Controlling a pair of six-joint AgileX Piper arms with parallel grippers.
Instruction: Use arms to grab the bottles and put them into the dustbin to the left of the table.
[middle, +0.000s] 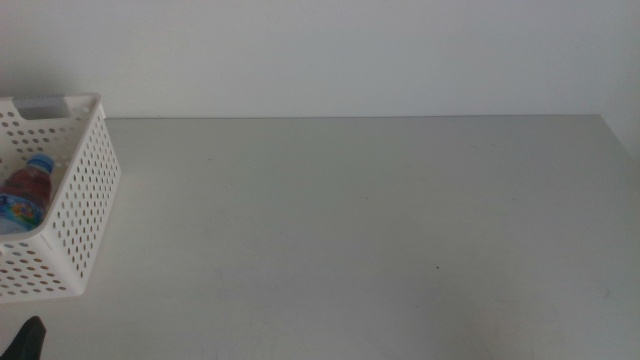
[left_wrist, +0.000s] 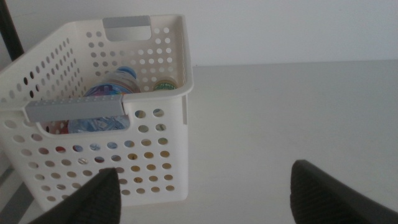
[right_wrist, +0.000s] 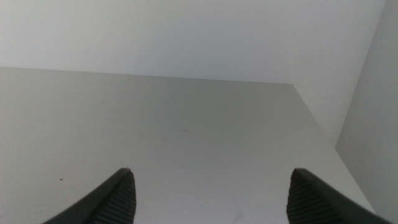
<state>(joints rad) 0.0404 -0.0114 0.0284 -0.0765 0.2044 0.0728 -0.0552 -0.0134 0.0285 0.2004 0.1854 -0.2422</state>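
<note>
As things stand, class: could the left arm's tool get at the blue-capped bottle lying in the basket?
Probably yes. The left tool waits open beside the dustbin, holding nothing. The dustbin's top is uncovered and the blue-capped bottle lies inside, so coming down from above looks free; the perforated wall blocks a sideways approach.

Table (middle: 380, 230): wide off-white matte top, plain, few tiny dark specks. Far edge meets pale wall; right edge visible in middle and right wrist views. Dustbin (middle: 85, 205): white perforated plastic basket with grey-looking handle slot, stands upright on table at far left, partly cut by middle view's left edge. Inside basket: blue-capped bottle and other containers, not resting on tabletop itself. Rest of surface bare in all three views.
</note>
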